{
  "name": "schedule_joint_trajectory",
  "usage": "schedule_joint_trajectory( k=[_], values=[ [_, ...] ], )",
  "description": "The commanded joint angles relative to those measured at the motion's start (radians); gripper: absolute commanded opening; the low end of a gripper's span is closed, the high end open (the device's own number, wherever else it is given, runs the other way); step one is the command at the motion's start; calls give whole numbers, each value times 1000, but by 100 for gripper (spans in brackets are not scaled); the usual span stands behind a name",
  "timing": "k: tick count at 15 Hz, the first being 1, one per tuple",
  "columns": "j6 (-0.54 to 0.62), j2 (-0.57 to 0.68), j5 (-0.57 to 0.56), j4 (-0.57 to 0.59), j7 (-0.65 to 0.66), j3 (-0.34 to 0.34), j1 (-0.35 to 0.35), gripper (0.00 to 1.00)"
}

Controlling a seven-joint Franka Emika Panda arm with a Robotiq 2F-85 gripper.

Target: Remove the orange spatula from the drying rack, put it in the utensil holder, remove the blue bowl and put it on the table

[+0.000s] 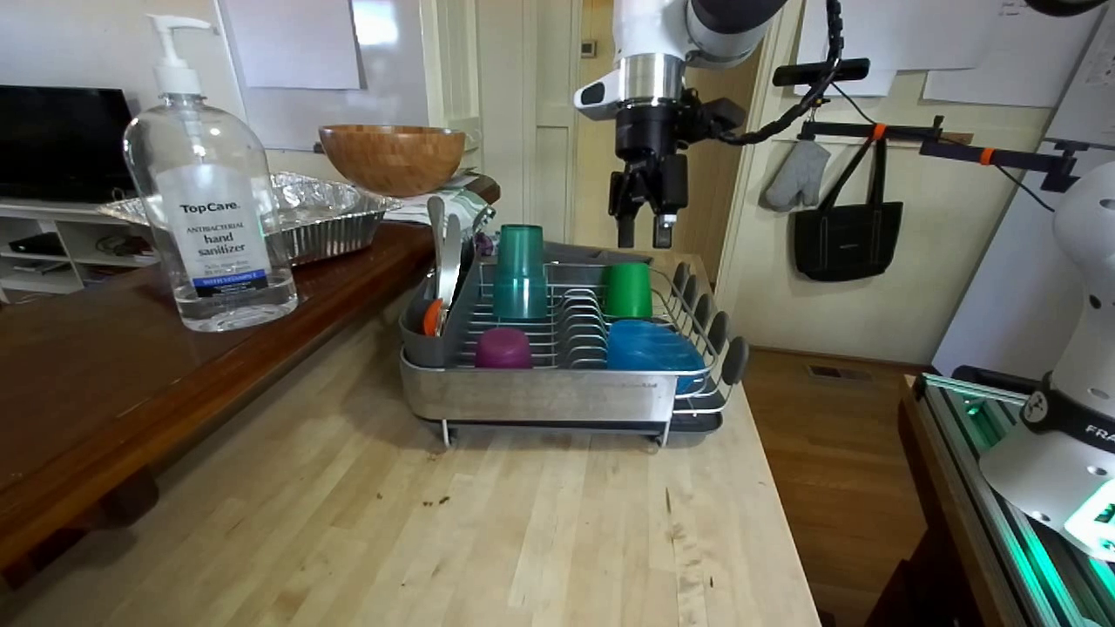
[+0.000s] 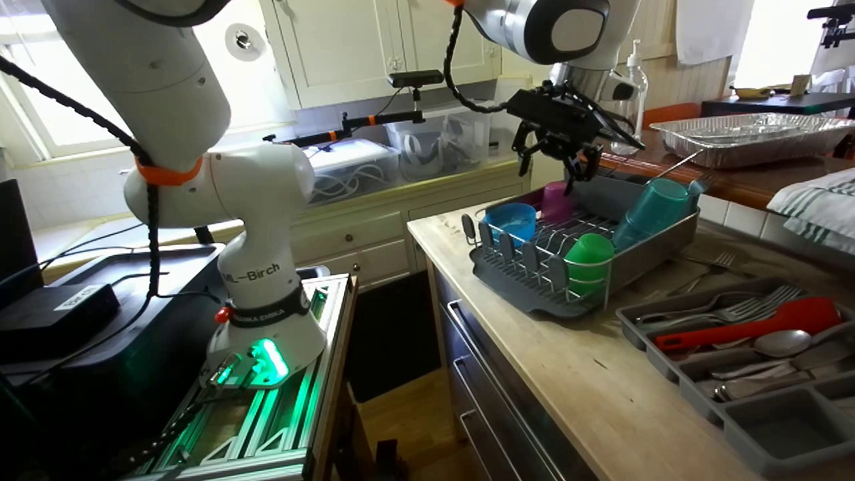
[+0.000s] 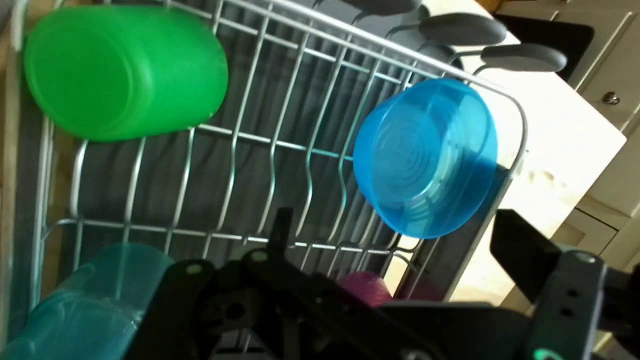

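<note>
1. When lifting the blue bowl (image 3: 425, 160), expect light, springy, perhaps slippery plastic; pinch its rim.
2. Near right in the drying rack (image 1: 531, 396), in an exterior view.
3. With gripper (image 1: 645, 232) spread, empty.

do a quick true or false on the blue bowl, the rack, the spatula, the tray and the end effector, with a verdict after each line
1. The blue bowl is in the drying rack. True.
2. The end effector hangs higher than the drying rack. True.
3. The end effector is closed on the blue bowl. False: it is open and holds nothing.
4. The orange spatula lies on the grey utensil tray. True.
5. The grey utensil tray holds no cutlery. False: forks and a spoon lie in it.
</note>
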Motion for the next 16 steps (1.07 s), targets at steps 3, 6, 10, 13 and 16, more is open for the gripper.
schedule_joint_trajectory(
  k=[3, 6, 10, 13, 16],
  values=[
    [-5, 38, 20, -20, 16, 20, -35, 100],
    [-42, 64, 29, -20, 76, -28, 19, 100],
    [-56, 46, 48, -66, 140, -59, 45, 100],
    [-65, 45, 79, -111, 197, -73, 54, 89],
    [-56, 46, 89, -136, 242, -102, 72, 82]
  ],
)
